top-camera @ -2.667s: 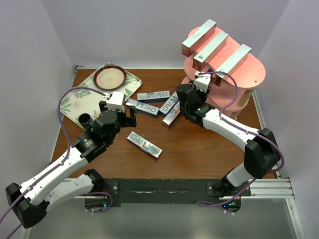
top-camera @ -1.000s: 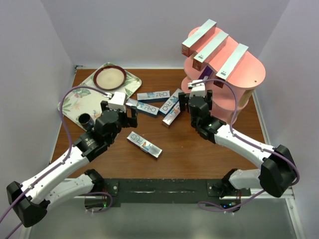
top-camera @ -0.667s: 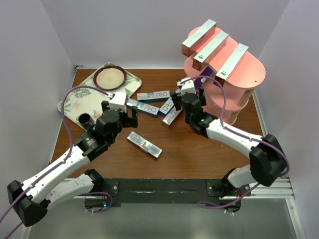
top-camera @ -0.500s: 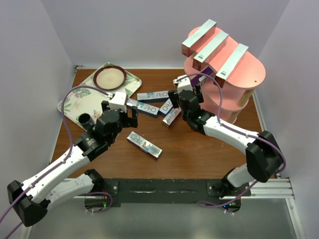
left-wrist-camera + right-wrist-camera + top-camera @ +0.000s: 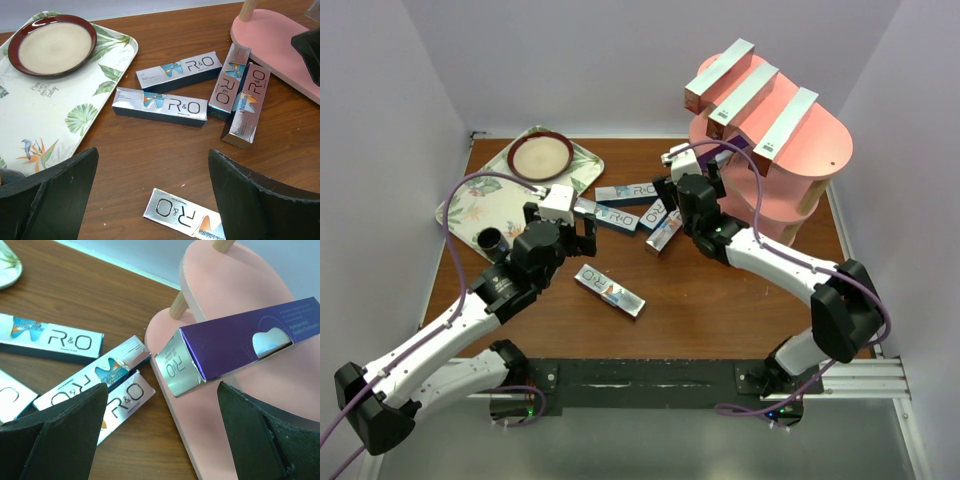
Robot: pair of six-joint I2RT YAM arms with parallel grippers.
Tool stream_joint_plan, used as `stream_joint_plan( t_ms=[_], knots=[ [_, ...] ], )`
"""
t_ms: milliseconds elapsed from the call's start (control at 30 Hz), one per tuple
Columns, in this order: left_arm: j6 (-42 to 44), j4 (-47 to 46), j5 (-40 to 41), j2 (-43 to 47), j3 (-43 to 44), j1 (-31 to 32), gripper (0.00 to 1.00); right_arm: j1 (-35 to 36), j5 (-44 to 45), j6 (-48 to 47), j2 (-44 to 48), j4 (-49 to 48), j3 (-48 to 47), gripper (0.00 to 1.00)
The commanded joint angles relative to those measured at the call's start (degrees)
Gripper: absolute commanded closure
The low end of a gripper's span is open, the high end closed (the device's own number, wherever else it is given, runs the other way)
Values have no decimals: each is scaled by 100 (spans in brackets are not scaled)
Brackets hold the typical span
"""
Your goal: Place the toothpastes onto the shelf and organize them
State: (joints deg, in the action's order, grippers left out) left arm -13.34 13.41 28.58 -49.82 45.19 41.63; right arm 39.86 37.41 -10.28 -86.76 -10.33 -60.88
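**Desk:** What are you seeing, starting farthest from the shelf (image 5: 820, 150)?

**Operator:** I'm looking at the leaf-patterned tray (image 5: 470, 205), lying well to the left of the shelf. A red-rimmed plate (image 5: 541, 155) is sitting on it. A small dark cup (image 5: 492, 241) is standing at its near corner, and I cannot tell whether it is on the tray or just off it.

**Desk:** And your left arm?

**Operator:** I'm holding the left end effector (image 5: 152, 160) above the surface (image 5: 720, 310), between the tray and the shelf. Its fingers are spread wide and pinching nothing.

**Desk:** Where are the toothpastes (image 5: 159, 107)?

**Operator:** I'm counting five lying flat on the surface, all left of the shelf. That first box is lying at an angle to a second silver box (image 5: 179, 71), just beside it. Closer to the shelf, a touching pair (image 5: 229, 82) is lying side by side, just beside the bottom board. A lone box (image 5: 182, 217) is lying apart from the others, nearer the arm bases.

**Desk:** Right arm?

**Operator:** I'm hovering the right end effector (image 5: 161, 390) at the shelf's left end, over the touching pair. Its fingers are spread and gripping nothing.

**Desk:** Anything on the shelf itself?

**Operator:** I'm seeing a purple box (image 5: 240, 335) resting on one of the lower boards, with its silver end facing my right wrist camera. I cannot tell which board. Three more boxes (image 5: 748, 100) are lying across the top board, parallel and apart from one another.
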Motion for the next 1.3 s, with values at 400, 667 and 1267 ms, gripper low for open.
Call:
stream_joint_plan(
  t_ms=[400,667,1267],
  knots=[
    [-10,-146,-19,-63,-10,-32,4,444,-1640,132,292,778,-494,3],
    [-2,-137,-1,-107,-10,-32,4,339,-1201,-184,-315,576,-802,2],
    [-2,-137,34,-89,-1,-32,4,-215,-954,-378,-658,364,-1048,2]
  ],
)
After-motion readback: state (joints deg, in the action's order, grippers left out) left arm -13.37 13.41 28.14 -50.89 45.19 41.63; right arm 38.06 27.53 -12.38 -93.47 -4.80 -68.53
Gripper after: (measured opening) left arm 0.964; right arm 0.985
